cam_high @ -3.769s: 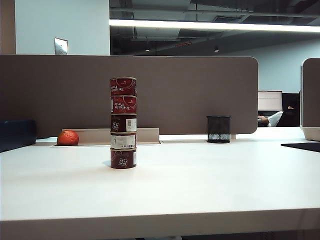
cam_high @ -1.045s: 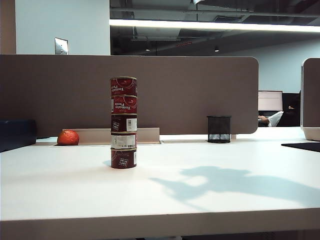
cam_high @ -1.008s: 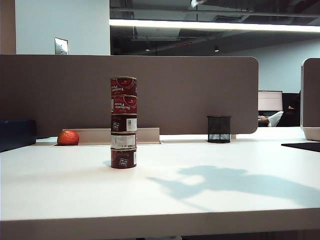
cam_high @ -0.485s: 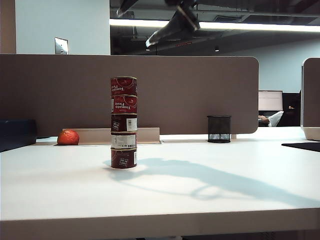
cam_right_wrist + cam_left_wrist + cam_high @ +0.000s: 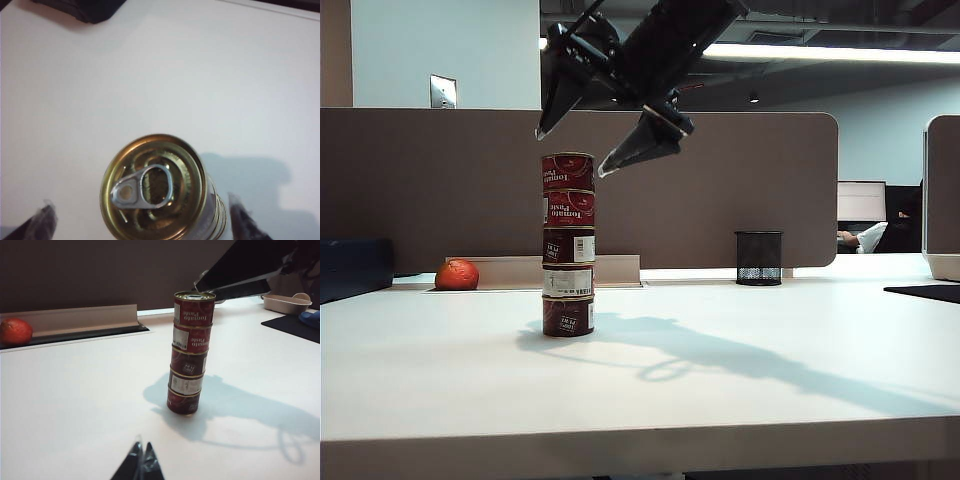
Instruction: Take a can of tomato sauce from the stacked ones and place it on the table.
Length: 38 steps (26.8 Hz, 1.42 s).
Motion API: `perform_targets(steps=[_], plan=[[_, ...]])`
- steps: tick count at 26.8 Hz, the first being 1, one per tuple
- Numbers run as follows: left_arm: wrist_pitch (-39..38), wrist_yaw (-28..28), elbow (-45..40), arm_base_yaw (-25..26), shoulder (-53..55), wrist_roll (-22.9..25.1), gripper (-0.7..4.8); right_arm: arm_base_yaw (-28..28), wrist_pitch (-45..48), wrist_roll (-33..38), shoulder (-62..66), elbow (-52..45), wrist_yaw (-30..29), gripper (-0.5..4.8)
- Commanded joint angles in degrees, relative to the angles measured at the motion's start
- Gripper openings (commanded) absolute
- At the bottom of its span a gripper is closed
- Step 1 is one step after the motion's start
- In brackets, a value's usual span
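The right gripper (image 5: 570, 150) hung with its dark tapered jaws spread wide, one tip either side of the stack's top and just above it, touching nothing. The left gripper (image 5: 141, 465) sat low over the table (image 5: 740, 380), well short of the tins, its thin black tips nearly together and holding nothing.

From the left, a round orange-red fruit (image 5: 456, 274) lay by the brown-grey partition (image 5: 720, 180). Then came the stacked ones (image 5: 567, 263), four squat dark-red tins with silvery rims and white barcode panels, standing in one straight column on the smooth off-white top. The can of tomato sauce (image 5: 567, 171) crowned them, its white lettering upside down, its gold lid ridged with a pull ring. Farther right stood a black mesh cup (image 5: 757, 259).
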Motion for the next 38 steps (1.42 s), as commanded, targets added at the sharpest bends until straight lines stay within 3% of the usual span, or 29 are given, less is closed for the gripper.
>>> perform_targets(steps=[1,34,38], plan=[[-0.35,0.44,0.15,0.04,0.02,0.09,-0.06,0.92,1.44,-0.92,-0.13,0.7,1.44,4.79],[-0.96,0.17,0.15,0.04,0.02,0.09,-0.06,1.4,5.66,-1.68,3.65,0.72,5.42,4.79],[-0.96,0.17,0.15,0.04,0.02,0.09,-0.06,1.4,5.66,-1.68,3.65,0.7,6.43,4.6]])
